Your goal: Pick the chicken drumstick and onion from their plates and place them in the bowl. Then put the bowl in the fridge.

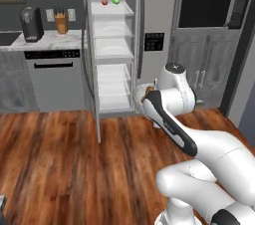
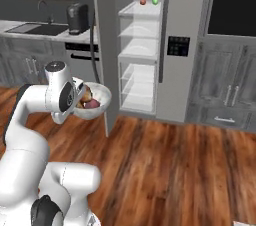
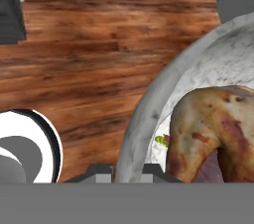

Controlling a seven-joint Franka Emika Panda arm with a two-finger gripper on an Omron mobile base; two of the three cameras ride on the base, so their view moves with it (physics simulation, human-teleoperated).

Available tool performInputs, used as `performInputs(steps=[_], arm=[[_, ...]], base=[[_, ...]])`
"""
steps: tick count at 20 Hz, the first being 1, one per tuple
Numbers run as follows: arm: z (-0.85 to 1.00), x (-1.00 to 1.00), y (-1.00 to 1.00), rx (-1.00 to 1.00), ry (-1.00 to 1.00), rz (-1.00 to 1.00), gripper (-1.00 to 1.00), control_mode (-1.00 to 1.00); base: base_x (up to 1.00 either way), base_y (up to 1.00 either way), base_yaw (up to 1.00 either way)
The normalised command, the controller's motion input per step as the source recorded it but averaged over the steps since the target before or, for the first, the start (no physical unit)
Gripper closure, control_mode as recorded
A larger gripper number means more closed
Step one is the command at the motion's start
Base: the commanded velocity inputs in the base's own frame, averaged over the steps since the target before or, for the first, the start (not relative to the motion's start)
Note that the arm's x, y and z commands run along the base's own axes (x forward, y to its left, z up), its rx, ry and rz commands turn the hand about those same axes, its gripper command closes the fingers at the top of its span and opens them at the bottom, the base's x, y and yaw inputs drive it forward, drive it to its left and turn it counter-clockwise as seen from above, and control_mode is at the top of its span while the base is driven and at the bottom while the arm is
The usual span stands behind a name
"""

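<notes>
- Second half of the task in hand, by the look of it: carrying the loaded bowl [image 2: 93, 101] toward the open fridge [image 2: 139, 60].
- End effector [image 3: 128, 171] pressed together, pinching the bowl's rim at the bottom of the hand view.
- Bowl held above the wood floor [image 2: 170, 165], left of centre in the right base view, near the fridge door's edge.
- Chicken drumstick [image 3: 213, 134] lying inside, onion [image 2: 92, 103] beside it.
- Next: lifting level to a white shelf [image 2: 138, 76], centre frame, clearing the door edge, then letting go.
</notes>
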Motion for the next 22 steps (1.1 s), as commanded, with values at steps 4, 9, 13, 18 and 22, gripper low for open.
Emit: performInputs(steps=[4, 9, 13, 18, 22], arm=[[0.0, 0.0, 0.0, 0.0, 0.0, 0.0, 1.0, 1.0], [0.0, 0.0, 0.0, 0.0, 0.0, 0.0, 1.0, 1.0], [0.0, 0.0, 0.0, 0.0, 0.0, 0.0, 1.0, 1.0], [0.0, 0.0, 0.0, 0.0, 0.0, 0.0, 1.0, 1.0], [0.0, 0.0, 0.0, 0.0, 0.0, 0.0, 1.0, 1.0]], base=[[0.74, -0.44, 0.0], [0.75, -0.43, 0.0], [0.82, -0.39, 0.0], [0.87, -0.35, 0.01], [0.89, -0.3, 0.04]])
